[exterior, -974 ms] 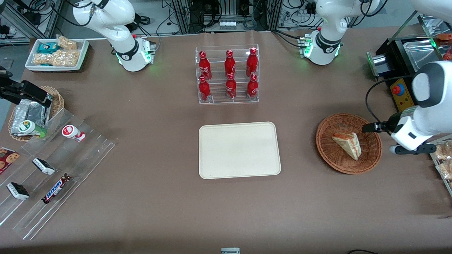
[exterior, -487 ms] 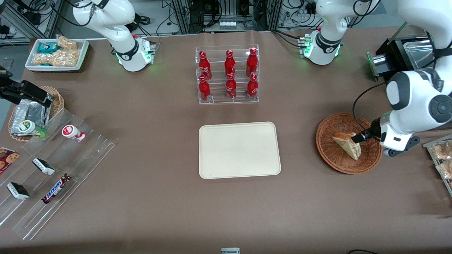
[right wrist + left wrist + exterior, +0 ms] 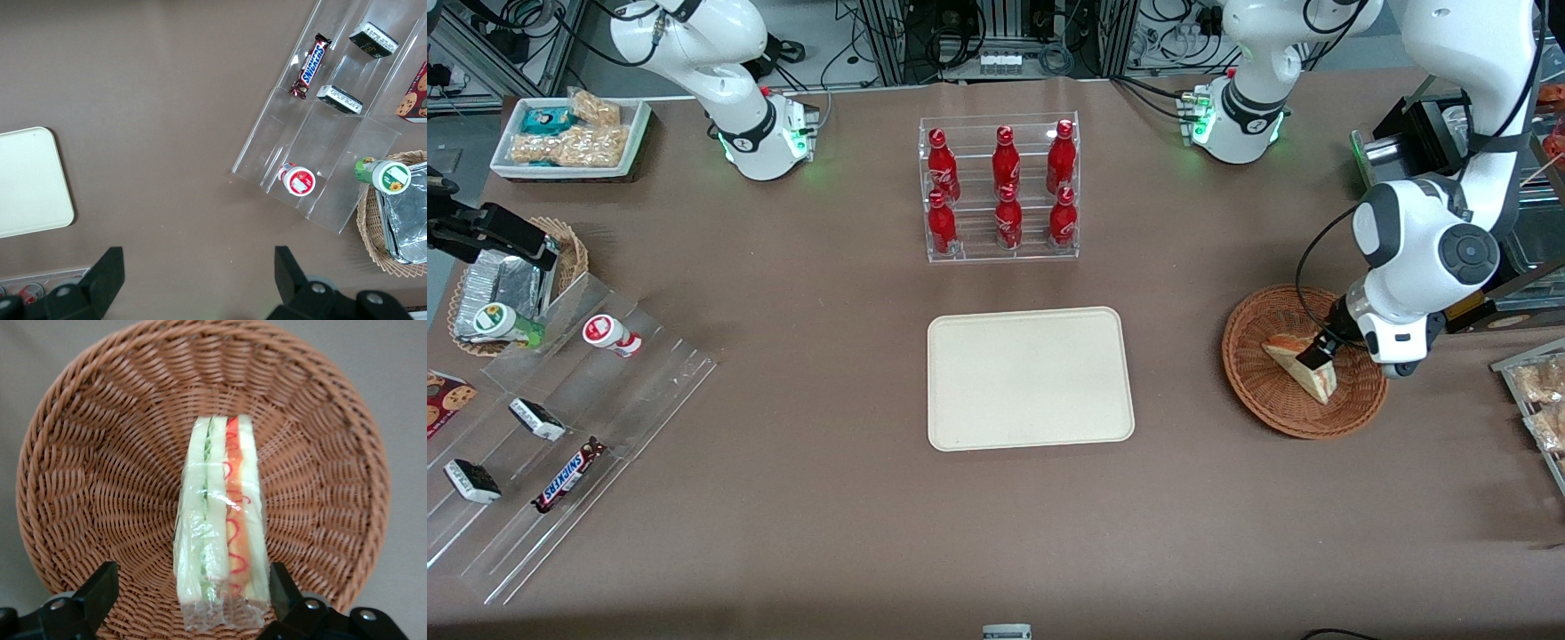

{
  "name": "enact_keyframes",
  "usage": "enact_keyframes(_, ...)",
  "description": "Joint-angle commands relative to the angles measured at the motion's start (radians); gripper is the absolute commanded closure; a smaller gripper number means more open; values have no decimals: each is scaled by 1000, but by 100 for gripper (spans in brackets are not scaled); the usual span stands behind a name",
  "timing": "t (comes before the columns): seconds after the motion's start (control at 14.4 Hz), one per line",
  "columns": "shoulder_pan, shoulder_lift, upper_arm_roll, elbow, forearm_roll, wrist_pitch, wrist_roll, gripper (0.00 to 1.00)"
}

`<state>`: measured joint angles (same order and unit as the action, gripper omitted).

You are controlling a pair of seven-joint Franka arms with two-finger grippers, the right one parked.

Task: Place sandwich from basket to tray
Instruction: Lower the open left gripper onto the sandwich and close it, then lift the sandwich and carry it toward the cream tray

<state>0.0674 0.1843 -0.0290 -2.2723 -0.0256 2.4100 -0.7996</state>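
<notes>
Your gripper [image 3: 190,587] hovers above the basket [image 3: 87,487], fingers [image 3: 100,587] spread open above the wrapped sandwich [image 3: 223,527], not visibly touching it. Fingertips are cut off; in the front view the gripper hides part of the sandwich. The tray [image 3: 1030,378] lies well apart, toward the parked arm.

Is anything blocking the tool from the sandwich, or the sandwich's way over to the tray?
Nothing visible. The open tool hovers above the sandwich in the basket, and only bare table lies between the basket and the tray.
</notes>
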Motion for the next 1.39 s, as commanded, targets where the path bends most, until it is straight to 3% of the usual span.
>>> enact_keyframes(0.0, -3, 18, -2, -4, 1, 58, -93, 46)
enact_keyframes(0.14, -4, 36, -3, 13, 4, 67, -136, 85)
enact_keyframes(0.21, -3, 40, -3, 25, 4, 63, -136, 92)
enact_keyframes(0.49, -15, 43, -11, 140, 7, -58, -124, 96)
enact_keyframes(0.7, -105, 75, -12, 267, 9, -221, -70, 97)
enact_keyframes(0.97, -279, 104, -15, 327, -3, -252, 55, 97)
enact_keyframes(1.32, -512, 286, -19, 554, -11, -252, 40, 96)
